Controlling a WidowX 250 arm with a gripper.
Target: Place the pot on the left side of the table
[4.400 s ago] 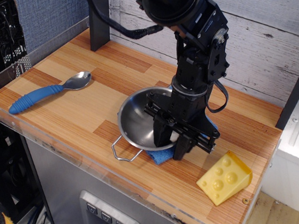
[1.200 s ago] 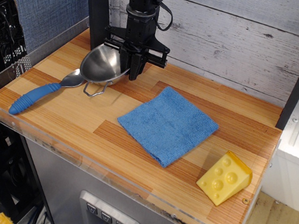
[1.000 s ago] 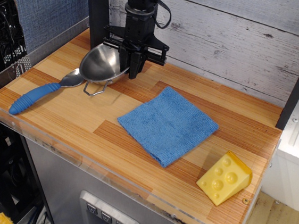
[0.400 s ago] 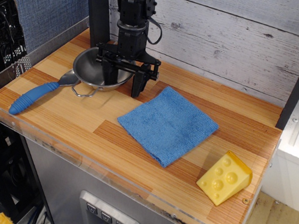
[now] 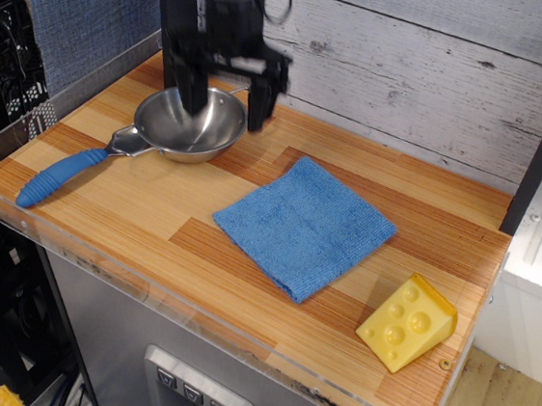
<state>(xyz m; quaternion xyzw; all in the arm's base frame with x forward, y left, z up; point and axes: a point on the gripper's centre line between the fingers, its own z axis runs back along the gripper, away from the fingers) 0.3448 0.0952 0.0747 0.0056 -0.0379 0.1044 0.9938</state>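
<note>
Only view, looking down on the rectangular striped light and reddish-brown wood-plank table [image 5: 201, 225] with its clear acrylic rim. My black gripper [image 5: 227, 90] hangs at about 11 o'clock of the tabletop, blurred, fingers pointing down and spread wide apart, clamping nothing. One finger [image 5: 194, 86] stands over the far inside of the shallow round shiny stainless-steel pot [image 5: 190, 124]; the other finger [image 5: 260, 100] stands outside its rim on the 2 o'clock side. Whether either finger touches the metal, I cannot tell through the blur. The pot sits flat and upright on the wood at the table's 10 o'clock, close to the back-left corner, mouth up. One metal loop handle sticks out at its front-left, beside the spoon, another at its back-right rim. At the pot's 8 o'clock lies the metal spoon with ribbed blue handle [image 5: 66, 174]; its bowl end meets or slips just under the pot's rim, handle running out toward 8 o'clock near the left rim. A square blue terry cloth [image 5: 304, 226] lies flat near the table's centre, at the pot's 4 o'clock, apart from it. A yellow wedge of toy cheese with holes [image 5: 407, 321] sits at the table's 4 o'clock, near the front-right corner, well apart from the cloth.
</note>
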